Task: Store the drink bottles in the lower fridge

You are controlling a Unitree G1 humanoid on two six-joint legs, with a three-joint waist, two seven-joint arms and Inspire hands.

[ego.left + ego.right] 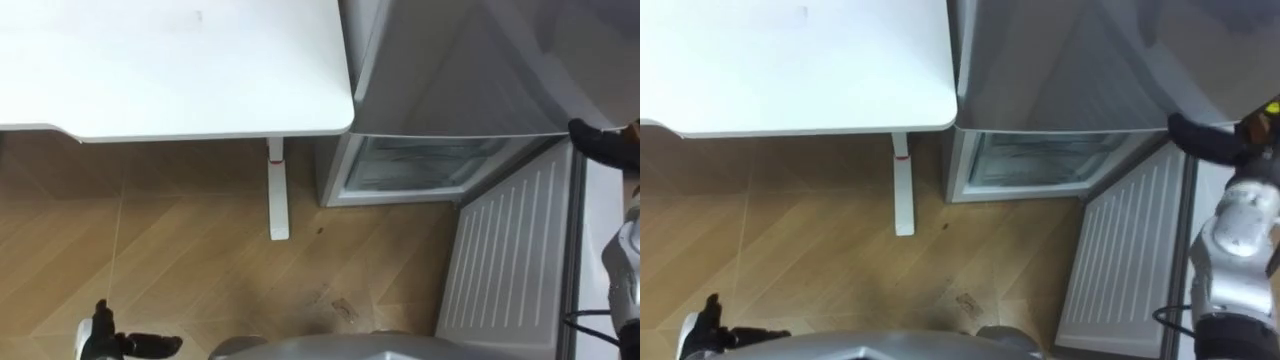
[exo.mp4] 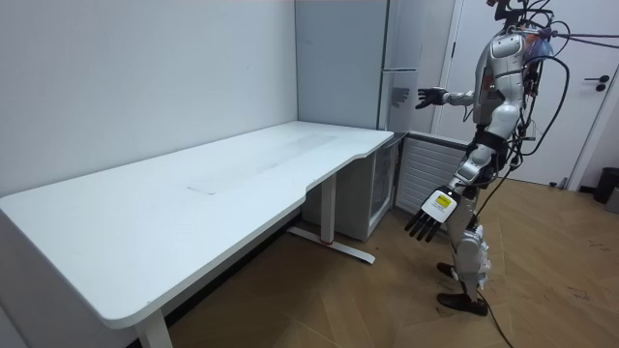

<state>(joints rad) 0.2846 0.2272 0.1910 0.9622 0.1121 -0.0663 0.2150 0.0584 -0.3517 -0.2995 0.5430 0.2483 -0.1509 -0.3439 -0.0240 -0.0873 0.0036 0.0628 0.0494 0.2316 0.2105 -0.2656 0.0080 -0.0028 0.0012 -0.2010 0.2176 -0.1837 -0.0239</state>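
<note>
Right hand (image 1: 600, 143): raised at chest height towards the fridge, with fingers stretched and spread, holding nothing. It is close to the upper door's edge, but I cannot tell whether it touches.
Left hand (image 1: 140, 345): hangs low beside the robot's thigh, fingers straight and relaxed, empty.
Robot's stance: upright on the wooden floor (image 1: 180, 260), facing the fridge and the table's end, with the open lower door just beside its right side.
Lower fridge compartment (image 1: 420, 165): at floor level under the upper section, directly ahead of the robot and open. A pale, frosted drawer front shows inside a white frame.
Lower fridge door (image 1: 510, 260): swung wide to the robot's right. Its white ribbed inner panel faces the open floor, and its edge bounds the space on that side.
Upper fridge section (image 1: 440, 70): tall and grey, overhanging the open compartment.
Table (image 1: 180, 70): a long white desk with a bare top. Its rounded corner sits just beside the fridge's left side.
Table leg (image 1: 277, 195): white, with a small red mark near the top. It stands near the compartment's left edge.
Room to move: the floor stretches between the table leg and the open door, and widens behind the robot.
</note>
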